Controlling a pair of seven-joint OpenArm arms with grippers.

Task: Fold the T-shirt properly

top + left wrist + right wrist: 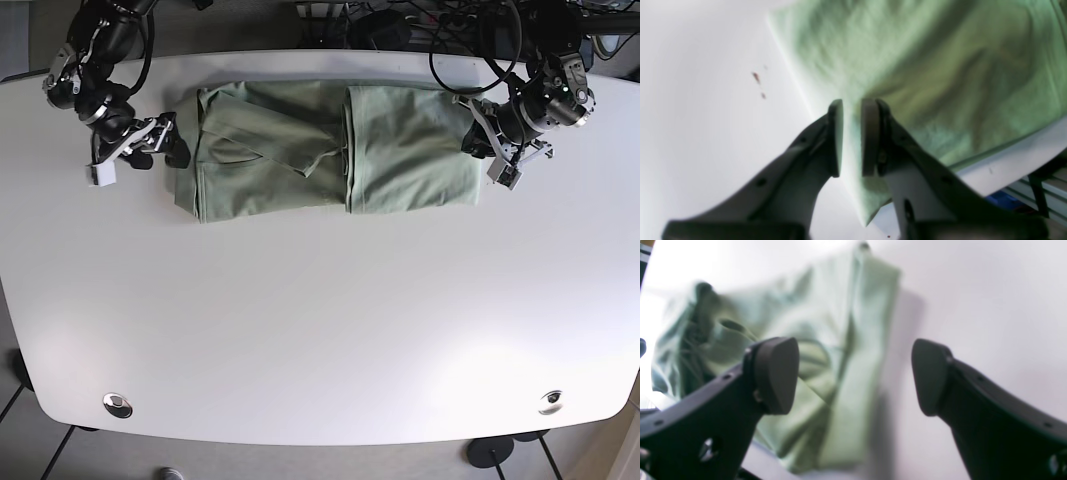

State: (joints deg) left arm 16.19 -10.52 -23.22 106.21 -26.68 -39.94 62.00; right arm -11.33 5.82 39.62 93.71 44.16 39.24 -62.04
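**Shirt part-folded; end hem flanked by the left gripper**

The shirt (330, 150) is laid lengthwise across the far half of the table (320, 330), toward twelve o'clock in the base view. It is seen as a long green band: the sleeves look already turned in, and a vertical fold line or edge is seen near the middle. The three o'clock half lies fairly flat; the nine o'clock half is rumpled, with loose creases near the collar end.

The left gripper (851, 136) is placed at the three o'clock end of the shirt. In the left wrist view its jaws are drawn near together with a narrow gap, and the shirt's edge is seen in line with that gap. Whether cloth is truly pinched cannot be told from the blurred picture.

The right gripper (855, 376) is held at the nine o'clock end, just beside the shirt. Its jaws are spread wide and nothing is held between them; the crumpled end of the shirt is seen beyond and partly between them in the right wrist view.

The step in hand is judged to be the crosswise fold, end over end. For the next move, a firm pinch on both layers at the hem is called for, then a lift and a carry toward nine o'clock, with the edges kept square. The rumpled end may need smoothing first.
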